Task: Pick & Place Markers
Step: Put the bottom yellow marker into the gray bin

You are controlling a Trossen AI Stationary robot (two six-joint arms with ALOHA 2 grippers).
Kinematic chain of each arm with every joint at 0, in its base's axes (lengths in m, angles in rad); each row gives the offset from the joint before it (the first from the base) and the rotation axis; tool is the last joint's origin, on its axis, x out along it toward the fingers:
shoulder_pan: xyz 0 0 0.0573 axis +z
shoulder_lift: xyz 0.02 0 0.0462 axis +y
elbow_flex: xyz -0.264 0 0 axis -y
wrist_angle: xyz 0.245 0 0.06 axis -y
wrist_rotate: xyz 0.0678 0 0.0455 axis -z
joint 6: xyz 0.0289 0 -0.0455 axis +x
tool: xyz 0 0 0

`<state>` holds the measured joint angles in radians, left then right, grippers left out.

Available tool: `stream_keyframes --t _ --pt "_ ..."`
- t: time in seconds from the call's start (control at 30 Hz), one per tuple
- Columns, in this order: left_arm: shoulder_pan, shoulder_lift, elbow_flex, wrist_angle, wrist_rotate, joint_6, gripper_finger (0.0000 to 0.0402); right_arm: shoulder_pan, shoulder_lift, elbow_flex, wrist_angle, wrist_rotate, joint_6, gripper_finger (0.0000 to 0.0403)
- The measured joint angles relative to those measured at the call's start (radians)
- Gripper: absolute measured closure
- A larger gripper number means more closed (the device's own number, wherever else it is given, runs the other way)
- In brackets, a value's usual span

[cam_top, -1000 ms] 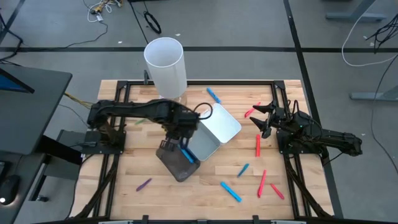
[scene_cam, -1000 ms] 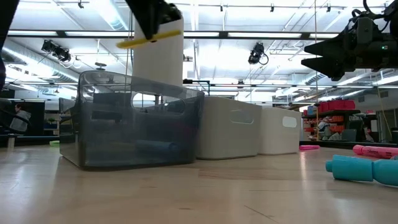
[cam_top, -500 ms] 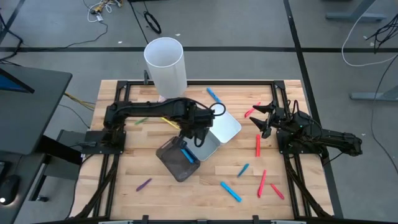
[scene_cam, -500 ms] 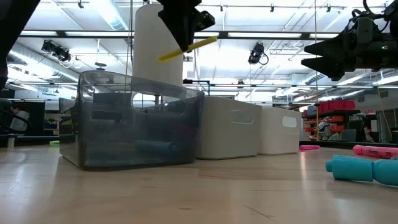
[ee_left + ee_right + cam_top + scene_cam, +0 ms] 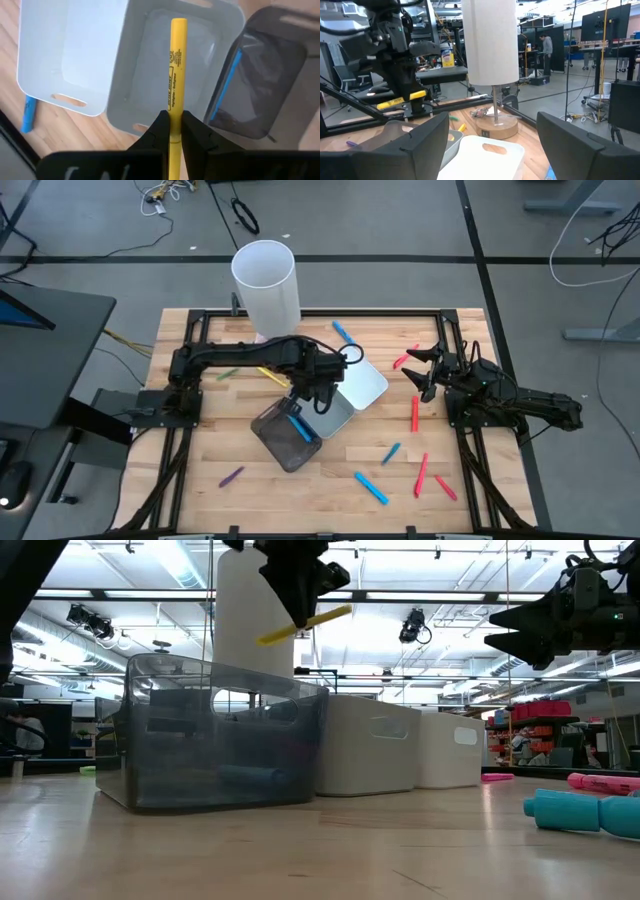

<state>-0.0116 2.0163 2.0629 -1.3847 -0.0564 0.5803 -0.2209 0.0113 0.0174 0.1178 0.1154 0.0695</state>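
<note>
Swung over from the dark tray (image 5: 287, 436) toward the grey tray (image 5: 330, 412) within the last second, then barely shifted. Left gripper (image 5: 171, 125) clamped on a yellow marker (image 5: 174, 85), hovering above the grey tray at table centre. Right gripper (image 5: 424, 370) parked at three o'clock with fingers spread and nothing between them. Judged early: one blue marker (image 5: 299, 427) lying in the dark tray, about eight markers scattered across the table (image 5: 240, 450) from twelve round to seven o'clock. Hard to make out: grey tray's contents under the arm, and colours of the far small markers.
</note>
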Motion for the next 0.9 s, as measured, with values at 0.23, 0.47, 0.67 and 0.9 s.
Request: stream_keyframes --t 0.23,0.47,0.67,0.9 --pt "-0.003 0.001 -0.144 0.087 -0.013 0.011 0.0375 0.000 0.000 0.000 0.000 0.000 0.000 0.0101" --pt "-0.015 0.002 -0.236 0.190 0.014 0.040 0.0375 0.000 0.000 0.000 0.000 0.000 0.000 0.0101" --pt "-0.025 0.002 -0.305 0.269 0.031 0.072 0.0375 0.000 0.000 0.000 0.000 0.000 0.000 0.0101" --pt "-0.026 0.002 -0.402 0.363 0.027 0.113 0.0375 0.000 0.000 0.000 0.000 0.000 0.000 0.0101"
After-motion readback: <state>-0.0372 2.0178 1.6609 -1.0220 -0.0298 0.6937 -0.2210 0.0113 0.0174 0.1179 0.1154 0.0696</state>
